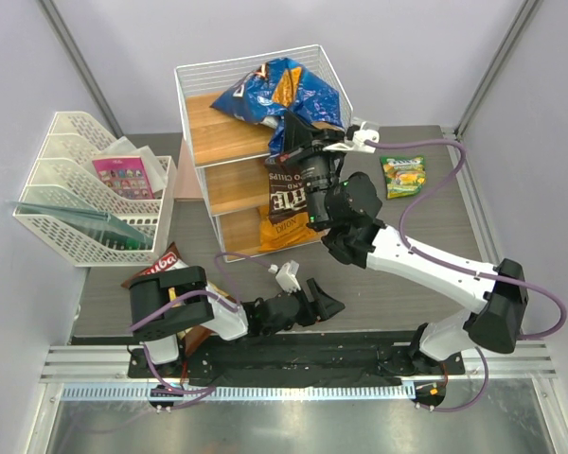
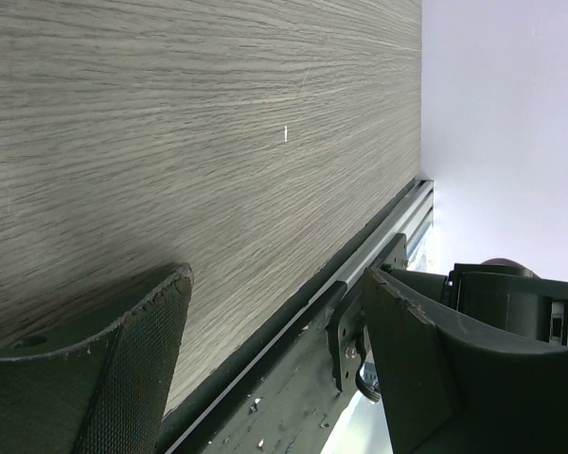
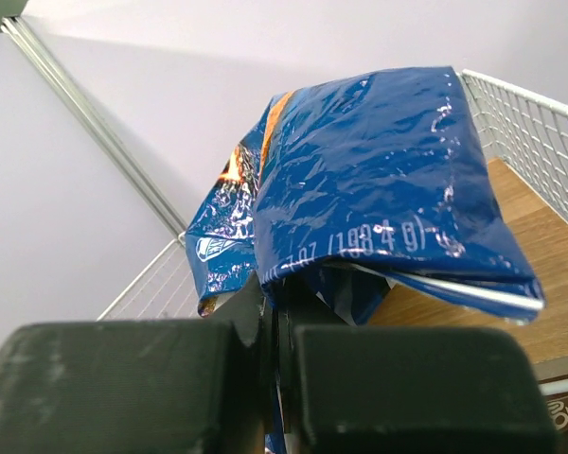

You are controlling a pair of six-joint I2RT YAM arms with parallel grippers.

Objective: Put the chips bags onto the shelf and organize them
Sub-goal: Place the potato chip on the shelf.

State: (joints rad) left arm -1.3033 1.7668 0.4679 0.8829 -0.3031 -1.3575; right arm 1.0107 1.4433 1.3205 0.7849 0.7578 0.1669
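Observation:
The shelf (image 1: 194, 90) is a white wire rack with wooden boards at the back centre. My right gripper (image 1: 292, 128) is shut on the lower edge of the blue Doritos bag (image 1: 279, 95), which lies over the top board; in the right wrist view the blue bag (image 3: 379, 180) fills the frame above the closed fingers (image 3: 398, 378). A dark brown bag (image 1: 286, 194) sits on the middle tier and an orange bag (image 1: 282, 232) on the bottom tier. A small green-yellow bag (image 1: 403, 176) lies on the table at right. A brown-white bag with red lettering (image 1: 156, 265) lies by the left arm's base. My left gripper (image 1: 308, 295) is open and empty above the table.
A white plastic mesh file tray (image 1: 85, 203) stands at the left with a pink card packet (image 1: 123, 177) in it. The metal rail of the table's near edge (image 2: 360, 274) shows in the left wrist view beside the grey wood-grain tabletop (image 2: 170, 123).

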